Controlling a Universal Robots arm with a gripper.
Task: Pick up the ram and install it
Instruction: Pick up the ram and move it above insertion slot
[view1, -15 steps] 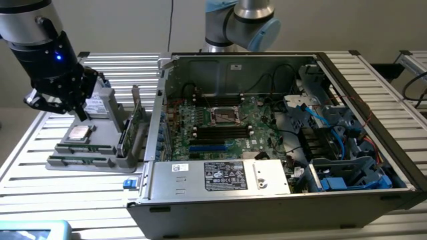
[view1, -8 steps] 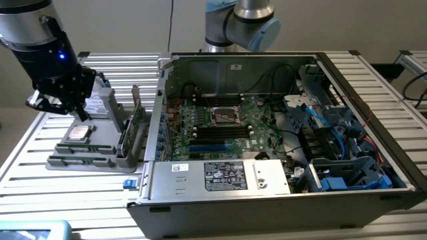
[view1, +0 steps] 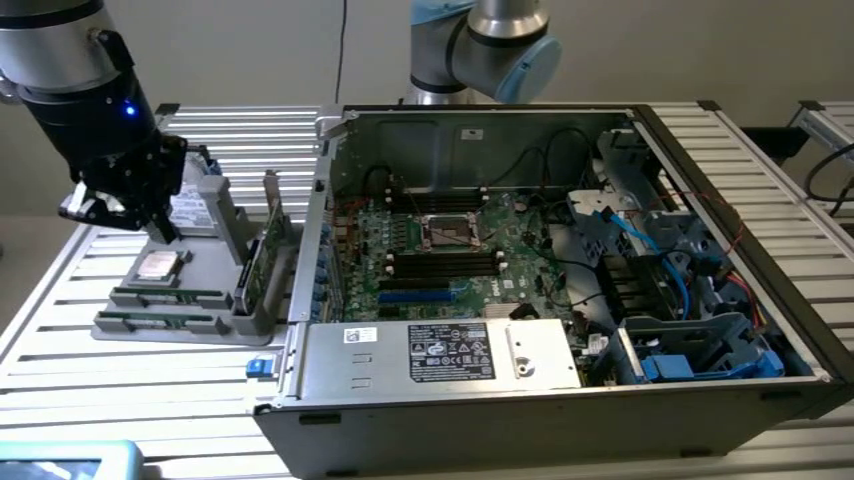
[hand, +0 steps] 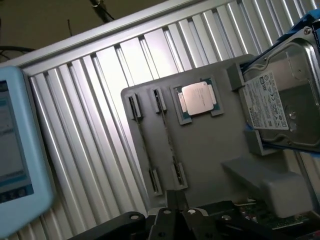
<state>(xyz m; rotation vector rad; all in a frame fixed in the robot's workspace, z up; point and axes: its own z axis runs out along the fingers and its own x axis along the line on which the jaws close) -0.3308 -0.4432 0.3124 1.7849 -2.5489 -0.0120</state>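
Note:
Two ram sticks lie in slots at the near end of a grey parts tray (view1: 134, 333): one ram stick (view1: 168, 297) and a second ram stick (view1: 158, 322) just in front of it. In the wrist view they show edge-on as thin lines, ram stick (hand: 143, 145) and ram stick (hand: 169, 142), held by end clips. My gripper (view1: 123, 212) hangs above the tray's far part, over the hard drive and CPU, apart from the ram. Its black tip (hand: 176, 202) points toward the tray. The open computer case (view1: 441, 375) with its motherboard (view1: 447, 250) lies at the exterior view's right of the tray.
On the tray also sit a CPU (view1: 160, 265) (hand: 197, 97), a silver hard drive (hand: 285, 105) and an upright green expansion card (view1: 271, 262). A light blue device (hand: 15, 150) (view1: 60, 462) sits near the table's front. A second robot arm base (view1: 474, 50) stands behind the case.

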